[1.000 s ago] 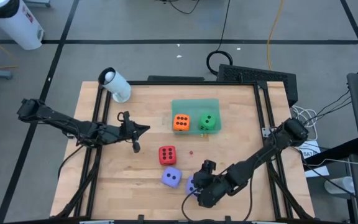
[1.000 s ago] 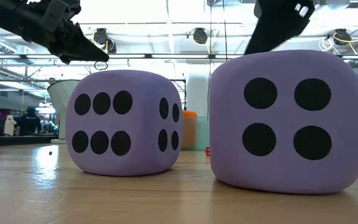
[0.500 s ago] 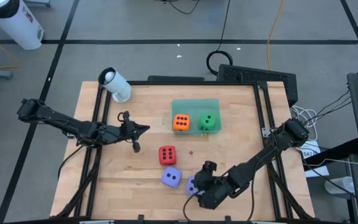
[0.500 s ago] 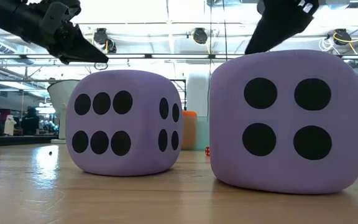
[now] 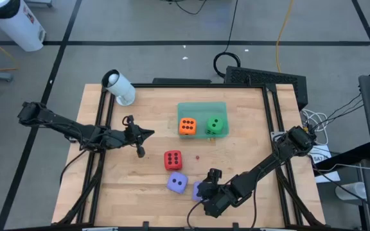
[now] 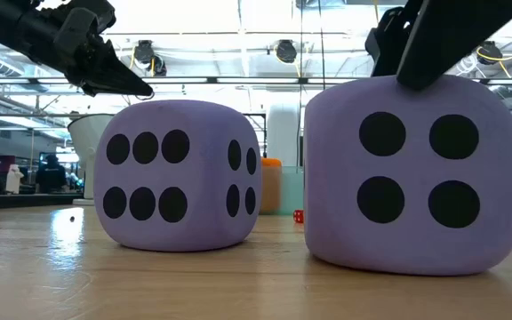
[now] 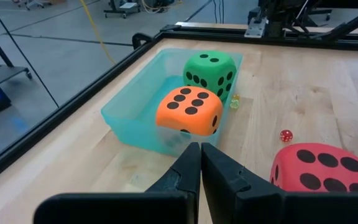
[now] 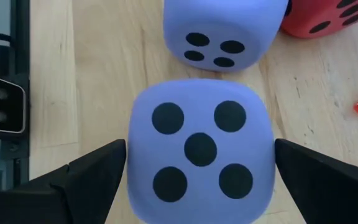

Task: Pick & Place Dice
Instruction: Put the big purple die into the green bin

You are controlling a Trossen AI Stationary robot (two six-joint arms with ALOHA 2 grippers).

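Two purple dice sit on the wooden table near its front edge. My right gripper (image 5: pixel 202 193) stands open over the nearer one (image 8: pixel 201 149), a finger on each side. The other purple die (image 5: pixel 177 183) rests just to its left. The red die (image 5: pixel 173 160) stands farther back. The orange die (image 5: pixel 187 126) and the green die (image 5: pixel 215 126) lie inside a translucent green tub (image 5: pixel 201 106). At the table's left, my left gripper (image 7: pixel 199 158) hangs shut with nothing in it, pointing toward the tub. My right gripper straddles the nearer purple die (image 6: pixel 407 173) from above, slanting down from the table's near right. Its two fingers (image 8: pixel 92 177) stand close against two opposite sides of the die (image 8: pixel 135 155); whether they touch, I cannot tell. The die rests on the table with five pips up.
A tiny red die (image 5: pixel 197 156) lies on the wood right of the red die, and a small yellow bit (image 7: pixel 234 101) lies beside the tub. A white cylinder (image 5: pixel 119 87) stands at the far left corner. Black rails (image 5: pixel 101 122) border the table.
My right gripper has come down over the nearer purple die, staying open; its fingers now reach past the die's top. That die has shifted slightly toward the table's right. The other dice have stayed put.
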